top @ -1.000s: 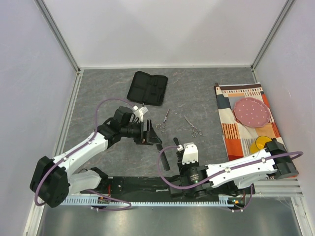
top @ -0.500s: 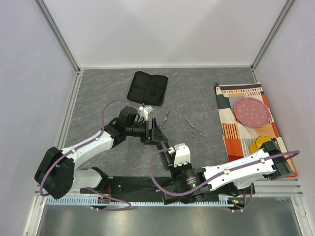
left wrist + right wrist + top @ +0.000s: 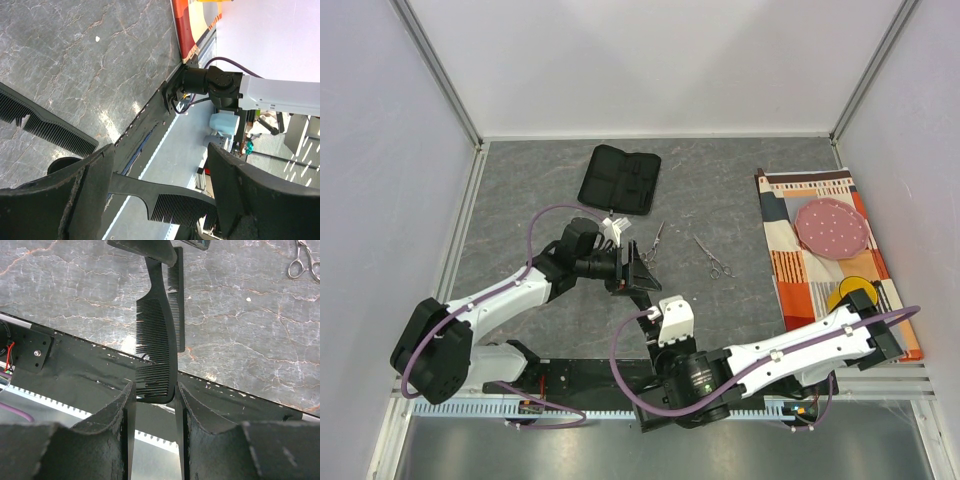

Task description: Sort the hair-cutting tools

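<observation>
The comb with the narrow handle (image 3: 156, 335) hangs in the air over the near edge of the table (image 3: 740, 200), its toothed end pinched edge to edge in the jaws of the right gripper (image 3: 155, 386). Its handle reaches across the left gripper (image 3: 161, 150), whose jaws stand wide apart, released. The flat straight comb (image 3: 179, 305) lies on the table just beneath. A pair of scissors (image 3: 652, 245) and a second pair of scissors (image 3: 716, 258) lie farther out, near the black pouch (image 3: 620, 180).

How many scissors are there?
2. The left scissors lie near the black pouch; the right scissors lie nearer the patterned cloth. None seem hidden.
</observation>
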{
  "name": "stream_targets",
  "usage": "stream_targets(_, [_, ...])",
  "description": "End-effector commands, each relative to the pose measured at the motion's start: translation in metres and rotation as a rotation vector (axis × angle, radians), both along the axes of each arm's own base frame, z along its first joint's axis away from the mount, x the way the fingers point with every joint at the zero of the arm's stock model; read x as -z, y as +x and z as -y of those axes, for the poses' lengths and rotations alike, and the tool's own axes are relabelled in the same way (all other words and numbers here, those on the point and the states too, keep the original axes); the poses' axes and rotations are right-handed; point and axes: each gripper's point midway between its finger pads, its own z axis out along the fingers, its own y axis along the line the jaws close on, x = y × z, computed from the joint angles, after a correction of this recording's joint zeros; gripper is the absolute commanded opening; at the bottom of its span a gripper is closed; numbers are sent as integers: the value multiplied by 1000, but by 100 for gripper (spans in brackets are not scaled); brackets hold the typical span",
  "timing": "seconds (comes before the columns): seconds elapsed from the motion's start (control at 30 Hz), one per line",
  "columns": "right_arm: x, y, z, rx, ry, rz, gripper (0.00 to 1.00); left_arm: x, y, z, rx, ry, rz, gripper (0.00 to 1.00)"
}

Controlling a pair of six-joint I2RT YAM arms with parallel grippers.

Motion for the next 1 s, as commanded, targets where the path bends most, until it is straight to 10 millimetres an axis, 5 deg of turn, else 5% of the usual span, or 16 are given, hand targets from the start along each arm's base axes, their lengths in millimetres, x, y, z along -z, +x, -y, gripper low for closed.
stream_targets(0.0, [-13,9,14,-1,-73,83,15,-7,-8,2,30,-33,-7,80])
stream_targets(0.97, [-10,-8,28,-40,-34,41,6,38,42,-40,-146,387,110,79])
